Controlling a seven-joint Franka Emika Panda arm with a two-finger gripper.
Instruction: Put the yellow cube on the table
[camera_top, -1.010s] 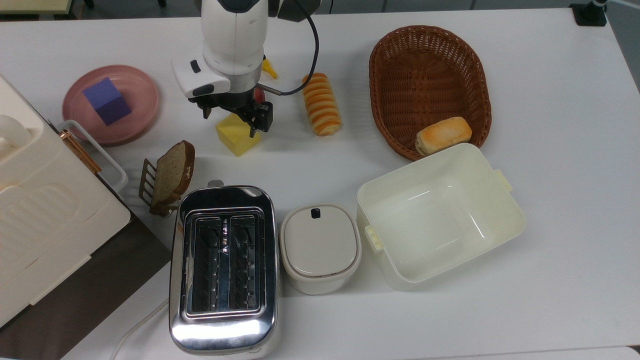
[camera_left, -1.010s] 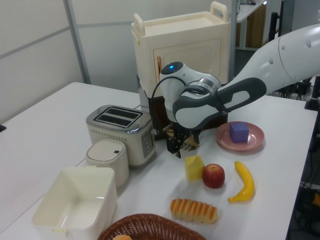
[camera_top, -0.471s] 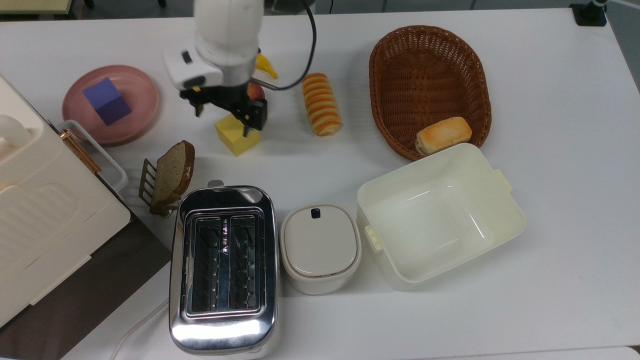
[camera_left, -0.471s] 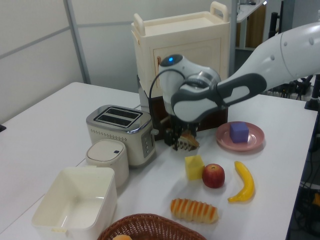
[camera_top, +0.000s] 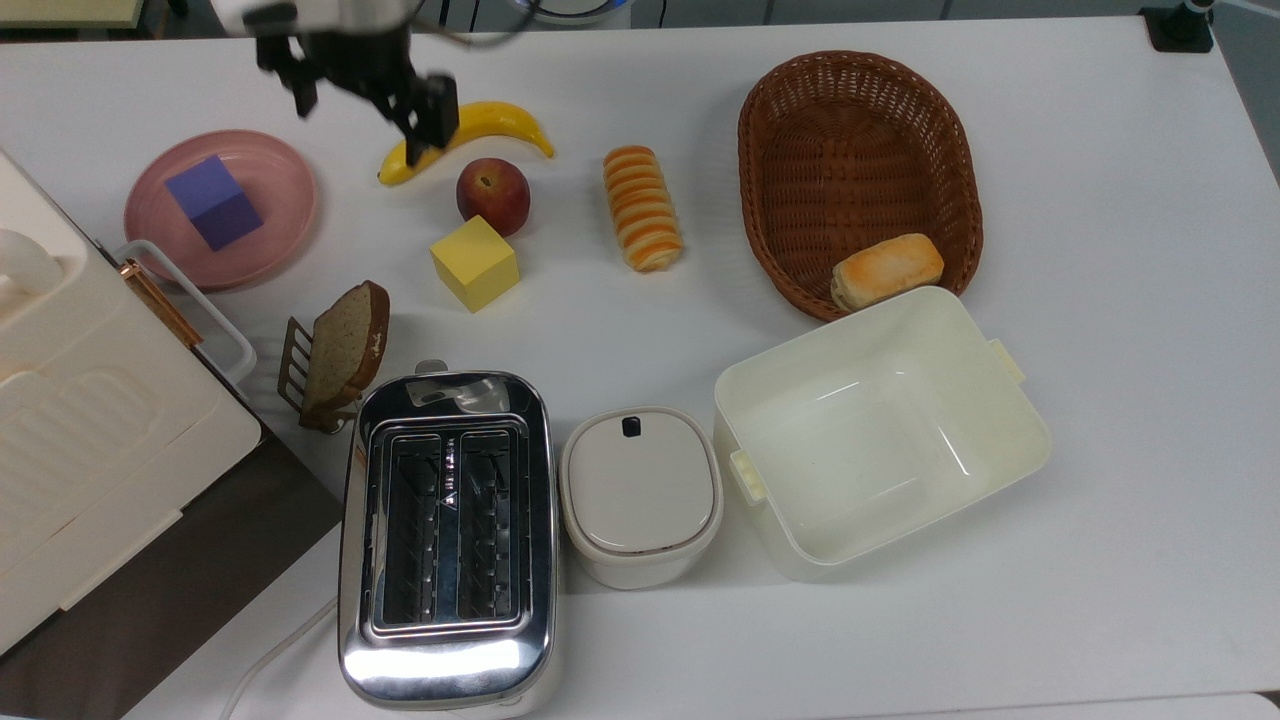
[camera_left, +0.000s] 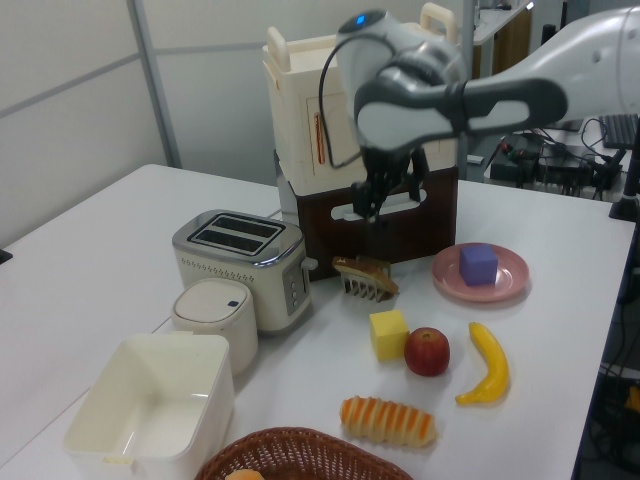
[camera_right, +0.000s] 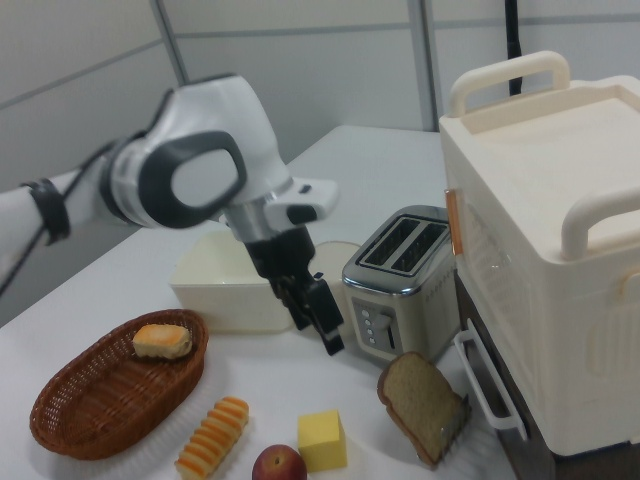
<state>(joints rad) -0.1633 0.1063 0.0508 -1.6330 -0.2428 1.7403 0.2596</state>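
On the white counter (camera_top: 1100, 150), between the peach and the slice of bread, the yellow cube (camera_top: 475, 264) is sitting flat on one face, touching nothing but the surface and just beside the peach (camera_top: 493, 195); to my eye that is the task's end state, with the block resting where it was meant to go. Up above, the gripper (camera_top: 355, 85) is hanging well clear of it with the jaws parted and nothing between them, which fits an arm that has no more business with the cube. From overhead I am seeing the layout: the purple cube (camera_top: 213, 201) sitting on the pink plate (camera_top: 290, 185), the banana (camera_top: 470, 130) partly under the gripper. Standing at the left view's angle, I am getting the height instead, the gripper (camera_left: 378, 203) hovering far over the cube (camera_left: 389, 334). Over on the right view, the parted fingers (camera_right: 330, 320) are showing in profile, and the bread (camera_right: 425, 405) is leaning in its rack by the toaster (camera_right: 400, 270).
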